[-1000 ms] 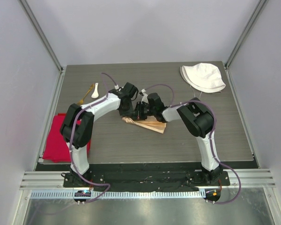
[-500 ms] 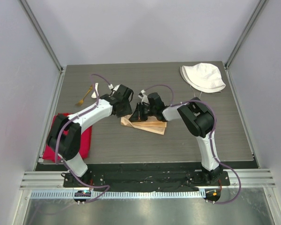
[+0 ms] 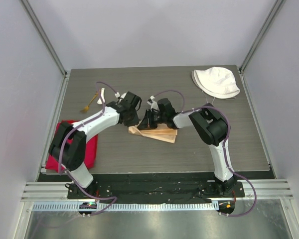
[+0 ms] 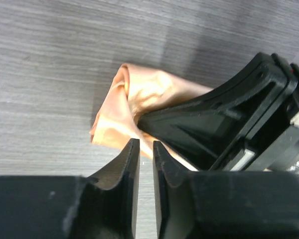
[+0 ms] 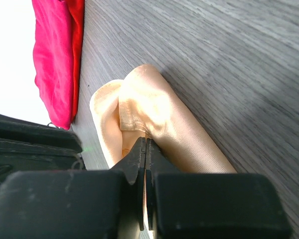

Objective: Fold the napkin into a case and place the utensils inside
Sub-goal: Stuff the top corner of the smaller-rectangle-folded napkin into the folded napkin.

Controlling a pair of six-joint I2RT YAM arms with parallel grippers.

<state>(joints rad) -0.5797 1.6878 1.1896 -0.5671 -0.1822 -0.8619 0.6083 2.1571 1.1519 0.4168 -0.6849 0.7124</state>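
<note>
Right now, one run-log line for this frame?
phase: folding | napkin: partly folded | right end effector: shut on napkin | left end effector: slightly open, empty | spoon, fork: apart from napkin

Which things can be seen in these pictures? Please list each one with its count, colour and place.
napkin: one, peach-orange, folded in layers, middle of the table
spoon: one, white, far left part of the table, next to the fork
fork: one, gold, far left part of the table
red cloth: one, bright red, near left edge, partly hidden by the left arm
hat: one, white, far right corner
table: one, grey wood grain, under everything
left gripper: one, black, at the napkin's left end, jaws a little apart, holding nothing
right gripper: one, black, shut on a fold of the napkin
</note>
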